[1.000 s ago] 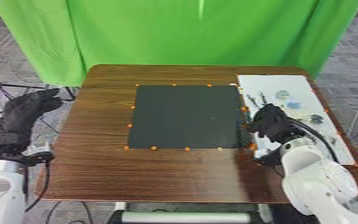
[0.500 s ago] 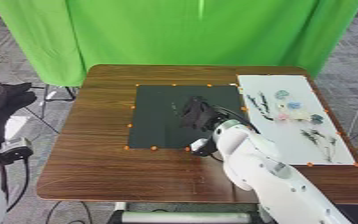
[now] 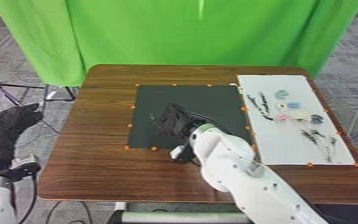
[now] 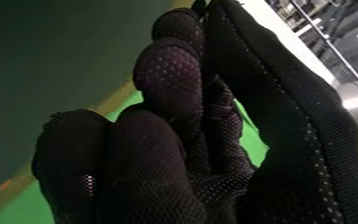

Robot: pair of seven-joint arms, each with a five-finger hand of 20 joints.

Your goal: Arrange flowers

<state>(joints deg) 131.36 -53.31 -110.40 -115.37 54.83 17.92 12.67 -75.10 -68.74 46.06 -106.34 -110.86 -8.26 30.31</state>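
Right robot hand (image 3: 172, 123) has shifted leftward over the black mat (image 3: 215, 100), from right of its middle to its left half; whether it is pinching anything, I cannot tell. Small flowers (image 3: 294, 105) remain on the white sheet (image 3: 269, 84) right of the mat.

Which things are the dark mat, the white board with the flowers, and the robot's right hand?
Dark mat (image 3: 215, 97): head view, bare surface near its far right corner.
White board (image 3: 273, 147): head view, bare surface near its close left corner.
Right hand (image 3: 174, 122): head view, middle of the black glove.
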